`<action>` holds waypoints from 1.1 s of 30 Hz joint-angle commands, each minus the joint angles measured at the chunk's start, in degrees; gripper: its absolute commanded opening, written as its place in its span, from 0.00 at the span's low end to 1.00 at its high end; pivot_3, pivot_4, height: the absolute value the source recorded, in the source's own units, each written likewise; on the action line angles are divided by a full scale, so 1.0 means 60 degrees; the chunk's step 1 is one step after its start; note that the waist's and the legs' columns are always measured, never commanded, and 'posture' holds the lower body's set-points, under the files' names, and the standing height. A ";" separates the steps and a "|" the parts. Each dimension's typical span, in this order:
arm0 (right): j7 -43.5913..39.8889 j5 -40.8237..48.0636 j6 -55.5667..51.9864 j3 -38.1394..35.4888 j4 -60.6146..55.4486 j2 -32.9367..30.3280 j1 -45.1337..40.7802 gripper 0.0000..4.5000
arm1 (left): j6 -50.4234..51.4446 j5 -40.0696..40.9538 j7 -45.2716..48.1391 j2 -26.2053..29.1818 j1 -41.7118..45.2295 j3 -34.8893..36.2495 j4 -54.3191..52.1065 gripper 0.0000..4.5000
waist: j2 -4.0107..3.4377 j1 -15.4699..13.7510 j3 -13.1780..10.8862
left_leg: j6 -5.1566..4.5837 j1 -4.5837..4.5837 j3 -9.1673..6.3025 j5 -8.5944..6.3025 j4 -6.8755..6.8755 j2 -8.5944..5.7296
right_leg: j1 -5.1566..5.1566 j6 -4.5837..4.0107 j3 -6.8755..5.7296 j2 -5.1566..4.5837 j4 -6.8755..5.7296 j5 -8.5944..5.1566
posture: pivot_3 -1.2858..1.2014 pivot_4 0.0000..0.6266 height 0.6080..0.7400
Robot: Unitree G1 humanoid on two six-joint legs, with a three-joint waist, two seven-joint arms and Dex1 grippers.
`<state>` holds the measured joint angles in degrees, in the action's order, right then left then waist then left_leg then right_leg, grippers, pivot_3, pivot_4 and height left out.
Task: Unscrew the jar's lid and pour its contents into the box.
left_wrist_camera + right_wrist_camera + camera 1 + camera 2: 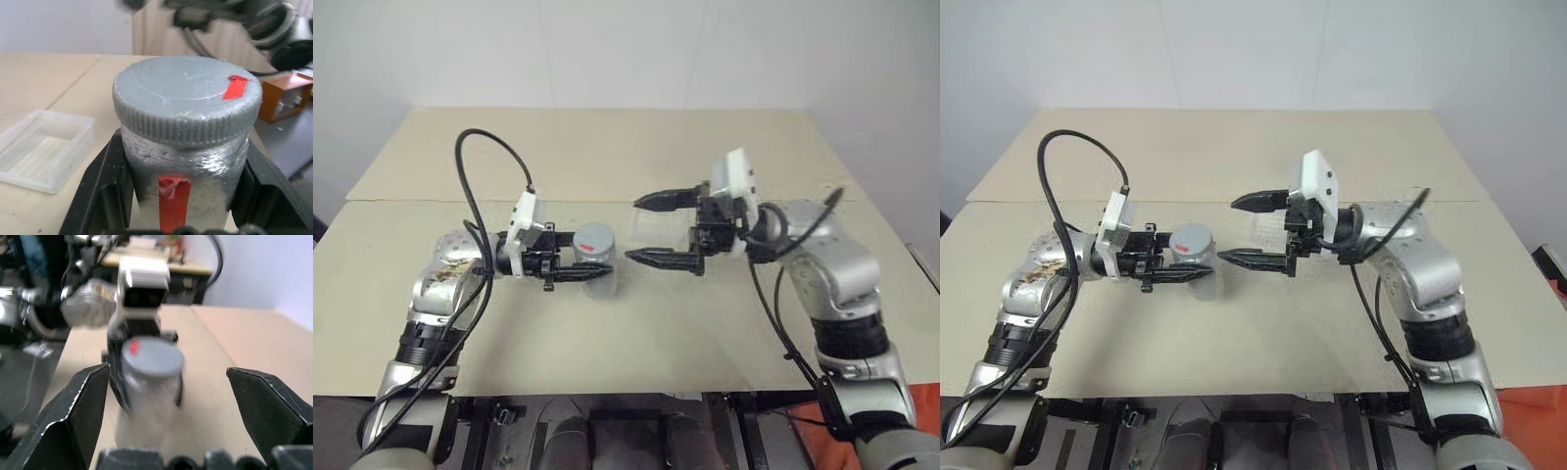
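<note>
Now left gripper [590,270] clamps the jar [598,275], right gripper [649,228] spread wide, empty.

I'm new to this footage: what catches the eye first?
The jar, grey lid still on, held above the table's middle by the left tool shut on its body. Facing it, close by, the right tool stands wide open. A clear box lies on the table.

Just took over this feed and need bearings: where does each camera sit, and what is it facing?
Head, both eyes: looks down over the table; both arms show.
Left wrist: looks along the left gripper, shut on the jar; the box beyond.
Right wrist: looks between the open right gripper fingers.
Shared: the jar and its lid.
</note>
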<state>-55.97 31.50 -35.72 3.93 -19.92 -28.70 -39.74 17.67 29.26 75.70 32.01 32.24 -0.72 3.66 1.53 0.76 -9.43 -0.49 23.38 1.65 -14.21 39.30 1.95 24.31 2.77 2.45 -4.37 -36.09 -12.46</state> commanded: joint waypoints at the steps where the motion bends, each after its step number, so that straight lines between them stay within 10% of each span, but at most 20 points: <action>1: 0.1144 0.0164 -0.0781 0.0167 -0.0903 0.0330 -0.0183 0.99 | 0.0007 0.0081 -0.0380 -0.0183 -0.0017 0.0028 -0.0492 0.54 | 0.0000 0.0018 0.0000 | 0.0000 0.0000 0.0000 0.0000 0.0000 0.0000 | 0.0000 0.0000 0.0001 0.0001 0.0003 0.0000 | 0.52 0.24 1.00; 14: 0.3266 -0.1234 -0.1881 0.1314 0.0614 0.1473 -0.1320 0.99 | -0.0028 0.0142 -0.0254 -0.0188 0.0482 -0.0135 -0.0424 0.54 | 0.0000 0.0001 0.0000 | -0.0001 0.0011 0.0003 0.0000 0.0000 -0.0003 | 0.0004 0.0000 -0.0001 0.0000 -0.0001 0.0001 | 0.52 0.24 1.00; 33: 0.2511 0.0196 -0.1648 -0.0295 -0.0654 -0.0417 -0.0074 0.99 | 0.0130 0.0431 -0.0274 0.0425 -0.0182 0.0109 -0.0913 0.54 | 0.0001 0.0007 0.0000 | -0.0002 0.0011 0.0002 -0.0001 0.0000 -0.0002 | 0.0005 0.0000 0.0001 0.0000 0.0024 -0.0001 | 0.52 0.24 1.00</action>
<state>-41.20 31.83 -46.67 3.74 -21.80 -31.26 -39.30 18.00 30.83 73.82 34.39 31.03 -0.50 0.51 1.53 0.80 -9.43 -0.50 23.44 1.67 -14.22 39.30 1.94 24.32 2.77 2.45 -4.37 -35.94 -12.46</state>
